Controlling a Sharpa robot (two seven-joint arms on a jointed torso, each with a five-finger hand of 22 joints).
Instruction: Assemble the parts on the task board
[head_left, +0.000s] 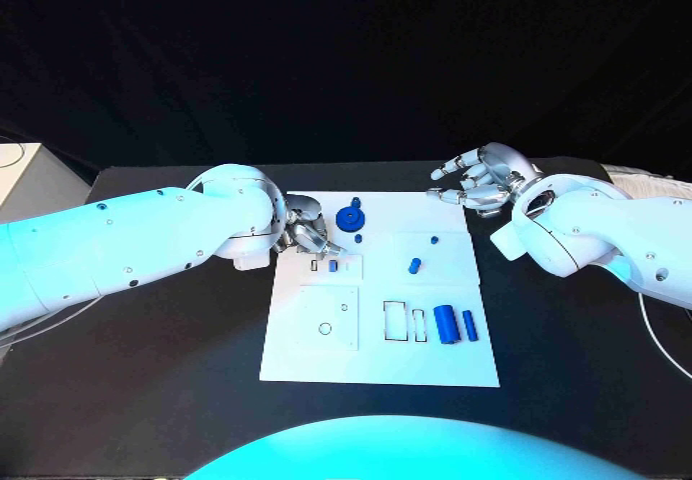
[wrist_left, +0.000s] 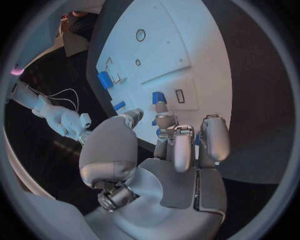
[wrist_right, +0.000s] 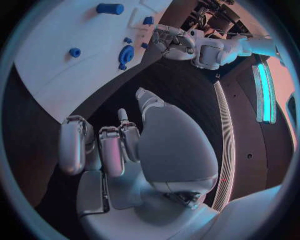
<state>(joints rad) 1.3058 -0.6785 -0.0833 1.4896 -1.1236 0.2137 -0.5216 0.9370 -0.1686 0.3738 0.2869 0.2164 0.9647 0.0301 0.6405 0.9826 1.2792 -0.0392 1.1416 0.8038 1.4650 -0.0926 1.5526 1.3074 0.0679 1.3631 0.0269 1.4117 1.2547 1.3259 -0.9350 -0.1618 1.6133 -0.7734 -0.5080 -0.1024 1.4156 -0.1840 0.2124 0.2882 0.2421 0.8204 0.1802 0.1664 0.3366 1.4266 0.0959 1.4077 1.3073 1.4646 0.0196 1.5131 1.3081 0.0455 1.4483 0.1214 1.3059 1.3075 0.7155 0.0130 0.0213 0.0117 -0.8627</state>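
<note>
The white task board lies mid-table. On its far part sit a round blue part and small blue pieces. One blue piece stands in a slot. Two blue cylinders lie near the board's right edge beside empty slots. My left hand hovers at the board's far left edge, close to the round part. Some of its fingers curl in toward the palm, thumb apart, nothing gripped. My right hand is off the board's far right corner with fingers loosely spread, holding nothing. The round part shows from there too.
Black table surrounds the board on all sides. A pale box stands past the table's far left corner. Cables trail off the right arm.
</note>
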